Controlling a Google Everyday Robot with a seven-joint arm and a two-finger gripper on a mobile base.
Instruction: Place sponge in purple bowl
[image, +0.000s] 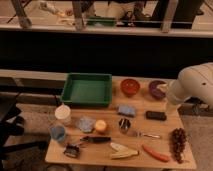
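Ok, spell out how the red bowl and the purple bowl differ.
The red bowl is red-orange; the purple bowl is dark purple. The red bowl stands next to the green tray; the purple bowl stands further right. The red bowl shows whole; the robot arm partly covers the purple bowl. Both are round, stand at the back of the table, and the blue sponge lies in neither. The gripper is in view.

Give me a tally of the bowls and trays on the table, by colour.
red bowl: 1
purple bowl: 1
green tray: 1
total: 3
The gripper is close beside the purple bowl.
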